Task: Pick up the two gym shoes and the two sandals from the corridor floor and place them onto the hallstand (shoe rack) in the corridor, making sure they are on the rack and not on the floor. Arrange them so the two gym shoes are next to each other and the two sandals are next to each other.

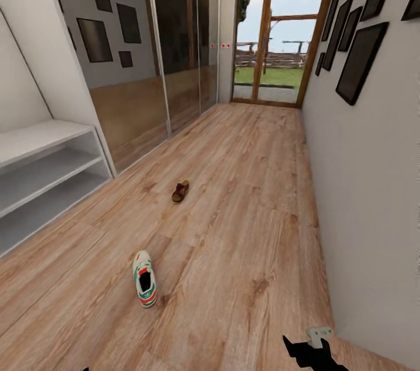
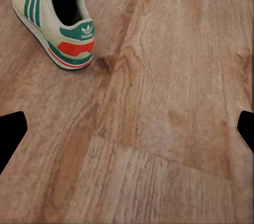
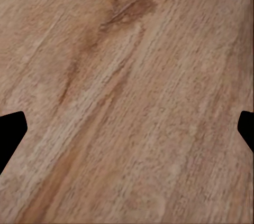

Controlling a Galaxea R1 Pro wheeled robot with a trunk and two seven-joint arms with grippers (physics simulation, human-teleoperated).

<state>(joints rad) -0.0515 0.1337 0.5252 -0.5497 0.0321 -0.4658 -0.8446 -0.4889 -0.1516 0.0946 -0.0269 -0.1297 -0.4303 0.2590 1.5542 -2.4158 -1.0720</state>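
Note:
One off-white gym shoe with green stripes and a red-orange heel lies on the wood-plank corridor floor, toe pointing away from me. The left wrist view shows the same gym shoe ahead of my open left gripper, which is apart from it with nothing between its fingers. A brown sandal lies farther down the corridor. The pale grey hallstand stands against the left wall, its two low shelves bare. My right gripper hangs low at the right; in its wrist view the gripper is open over bare floor.
Mirrored wardrobe doors line the left wall past the hallstand. A glazed door closes the far end. The right wall with dark picture frames runs close beside my right arm.

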